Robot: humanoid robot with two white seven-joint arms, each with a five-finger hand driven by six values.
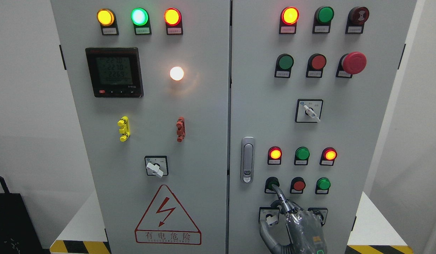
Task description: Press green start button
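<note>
Head view, looking straight at a grey electrical cabinet [211,141] with two doors. Low in the right half of the frame, the right hand [295,225] comes up from the bottom edge, its forefinger [278,192] stretched out while the other fingers curl in, holding nothing. The fingertip touches the green start button [272,183], leftmost in the lowest row of three push buttons, just beside a red button [298,185]. A grey door handle [248,158] stands to its left.
</note>
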